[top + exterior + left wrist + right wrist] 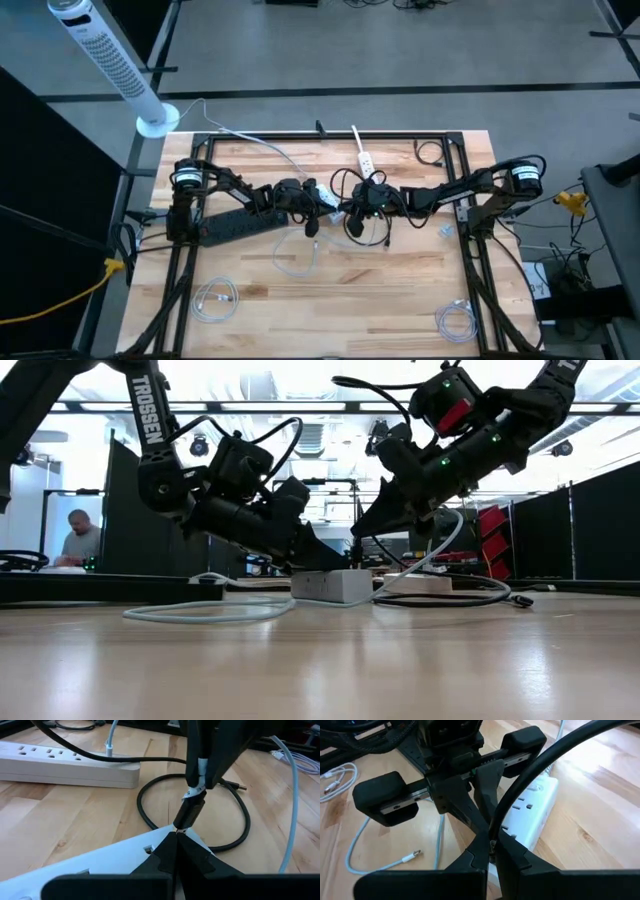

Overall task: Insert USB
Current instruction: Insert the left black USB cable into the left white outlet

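On the left of the high view a black strip point(240, 224) lay on the wooden surface point(330, 300), with a coiled white cable point(213, 298) nearer the front edge. The left hand point(322, 198) had reached to the middle and was clenched on a white strip point(100, 865), pinning its end; in the left wrist view its fingers point(172, 852) met in a point over the white casing, beside a small slot point(148, 850).

Just right of that, the right hand point(350, 208) was grasping a black USB plug point(191, 810), which carried a white tag and hung nose-down, its tip touching or just above the strip's edge where the left fingers met. The plug's black cable point(235, 827) looped on the surface behind it. A second white strip point(70, 767) lay farther back, and another white coil point(456, 320) sat at the front right.

The plug looked tilted and seemed to meet the casing beside the slot rather than in it. Pushed from there, it would likely skid off the edge, or rock the strip under the left hand's narrow hold. The left fingers crowded the slot, so the two hands might collide. Whether the plug faced the right way round could not be told; if reversed, pressing would only jam it.
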Robot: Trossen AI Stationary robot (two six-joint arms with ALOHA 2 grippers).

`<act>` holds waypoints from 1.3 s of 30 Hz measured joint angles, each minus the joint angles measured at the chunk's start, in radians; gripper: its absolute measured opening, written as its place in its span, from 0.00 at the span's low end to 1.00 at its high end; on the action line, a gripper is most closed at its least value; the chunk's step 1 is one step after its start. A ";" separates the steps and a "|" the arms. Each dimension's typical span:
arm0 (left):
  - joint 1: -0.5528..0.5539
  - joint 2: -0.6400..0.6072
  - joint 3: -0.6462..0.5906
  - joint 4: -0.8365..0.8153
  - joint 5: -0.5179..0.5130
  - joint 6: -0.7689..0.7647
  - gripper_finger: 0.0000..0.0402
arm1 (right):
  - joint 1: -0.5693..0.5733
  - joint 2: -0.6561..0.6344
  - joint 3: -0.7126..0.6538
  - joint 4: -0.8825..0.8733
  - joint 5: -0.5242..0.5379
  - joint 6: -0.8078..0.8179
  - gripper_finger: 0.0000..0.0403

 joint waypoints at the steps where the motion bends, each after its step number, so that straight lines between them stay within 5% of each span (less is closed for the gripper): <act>1: 0.000 0.000 0.000 0.000 0.000 0.000 0.00 | -0.002 -0.006 0.010 -0.038 0.000 0.000 0.01; 6: 0.000 0.000 0.000 0.000 -0.010 -0.005 0.00 | -0.005 -0.015 0.058 -0.153 -0.003 -0.020 0.01; 39: 0.000 0.000 0.000 -0.004 -0.022 -0.019 0.00 | -0.016 -0.083 0.086 -0.210 -0.051 -0.009 0.01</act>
